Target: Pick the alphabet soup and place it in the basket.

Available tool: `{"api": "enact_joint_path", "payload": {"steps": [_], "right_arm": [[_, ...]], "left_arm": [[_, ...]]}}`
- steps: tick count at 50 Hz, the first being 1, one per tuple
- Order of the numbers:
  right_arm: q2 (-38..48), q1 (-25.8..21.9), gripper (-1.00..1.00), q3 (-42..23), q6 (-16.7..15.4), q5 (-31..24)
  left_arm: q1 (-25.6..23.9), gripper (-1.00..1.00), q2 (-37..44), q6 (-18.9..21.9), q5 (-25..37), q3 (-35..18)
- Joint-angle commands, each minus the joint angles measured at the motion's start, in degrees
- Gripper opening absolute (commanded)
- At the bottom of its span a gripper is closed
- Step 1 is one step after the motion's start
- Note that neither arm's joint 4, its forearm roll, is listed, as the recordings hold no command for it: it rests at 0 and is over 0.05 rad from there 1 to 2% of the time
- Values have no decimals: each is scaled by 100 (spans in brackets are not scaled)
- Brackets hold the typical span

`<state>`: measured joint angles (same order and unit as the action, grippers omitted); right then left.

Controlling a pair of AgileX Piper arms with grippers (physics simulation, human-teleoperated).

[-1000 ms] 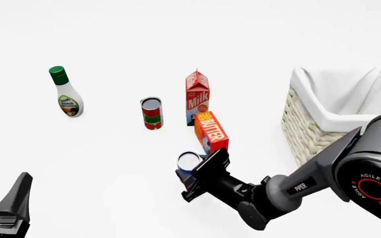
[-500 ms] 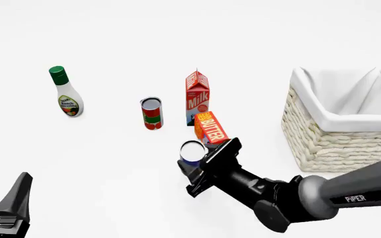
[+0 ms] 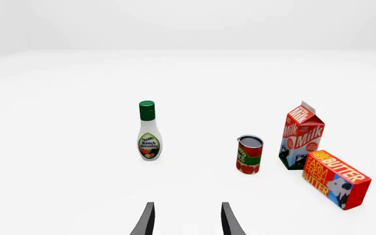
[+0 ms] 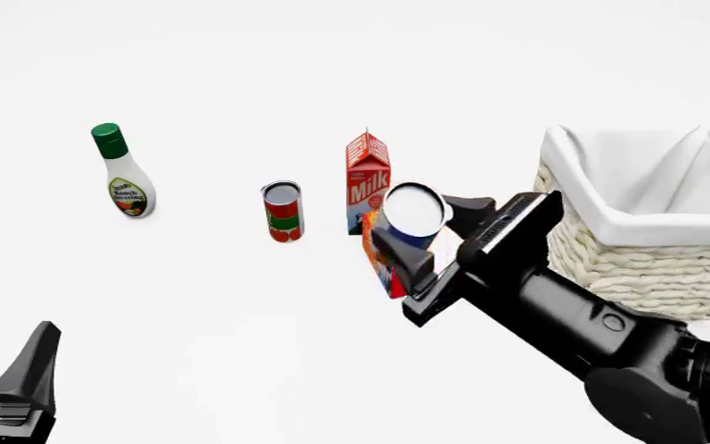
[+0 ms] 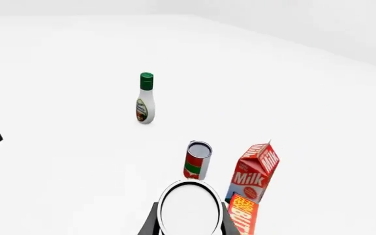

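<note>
Two dark fingertips of the left gripper (image 3: 186,223) apart in the left wrist view, jaws open over bare table (image 3: 64,186); front view: alphabet soup (image 4: 412,215) clamped in the right gripper (image 4: 435,242), lifted clear, just left of the basket (image 4: 602,259), before the milk carton (image 4: 365,176); right wrist view: silver lid between closed jaws, butter box (image 5: 244,215) beside.

Basket (image 4: 602,259) rough woven wicker, white cloth lining; soup can (image 4: 413,211) top smooth.
</note>
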<state>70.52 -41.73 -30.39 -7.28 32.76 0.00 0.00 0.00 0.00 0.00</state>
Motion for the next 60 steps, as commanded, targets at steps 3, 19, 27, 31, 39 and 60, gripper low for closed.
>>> {"api": "enact_joint_path", "payload": {"steps": [3,19,27,31,39,60], "right_arm": [[-1518,444,-100,-300,-45,-885],[-2395,1220,-100,-639,-382,-1620],[-2863,1633,-100,-821,-595,-2061],[-3001,1875,-100,-930,-623,-2274],[-3245,2316,-100,-1190,-769,-2695],[-3075,3441,-100,-1643,-1034,-2997]], "left_arm": [[0,100,0,0,0,0],[0,100,0,0,0,0],[0,100,0,0,0,0],[0,100,0,0,0,0],[0,100,0,0,0,0],[0,100,0,0,0,0]]}}
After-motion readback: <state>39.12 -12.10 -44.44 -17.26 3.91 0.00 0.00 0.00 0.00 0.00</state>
